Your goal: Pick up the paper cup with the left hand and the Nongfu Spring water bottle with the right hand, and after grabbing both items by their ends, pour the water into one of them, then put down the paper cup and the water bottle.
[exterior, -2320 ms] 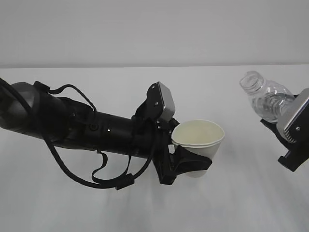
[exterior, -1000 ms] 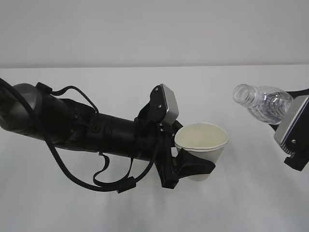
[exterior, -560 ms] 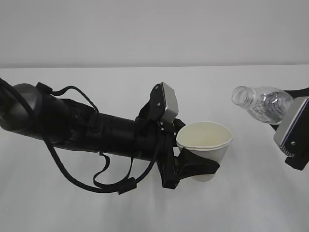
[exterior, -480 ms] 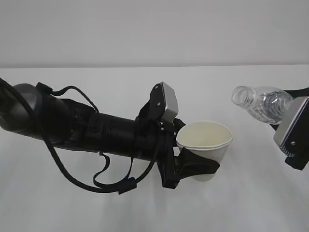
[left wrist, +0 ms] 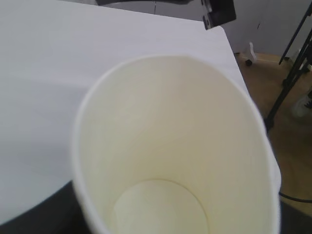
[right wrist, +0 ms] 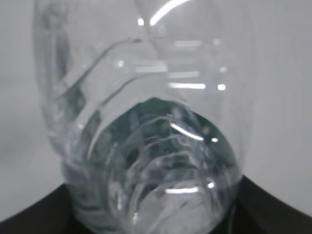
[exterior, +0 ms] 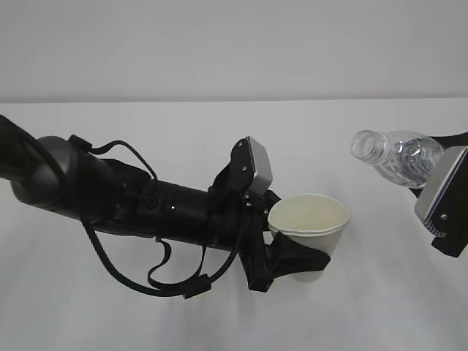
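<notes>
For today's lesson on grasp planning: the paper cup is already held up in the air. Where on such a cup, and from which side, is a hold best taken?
Grip the paper cup around its lower wall, coming in level from the side, as the left hand does here. The cup tapers, so a hold low down cannot slide off upward. It also leaves the rolled rim and open mouth free for the tilted water bottle to pour.

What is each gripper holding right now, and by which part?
The left hand holds the paper cup around its lower body. The right hand holds the Nongfu Spring water bottle by its lower end, open neck tilted toward the cup.
</notes>
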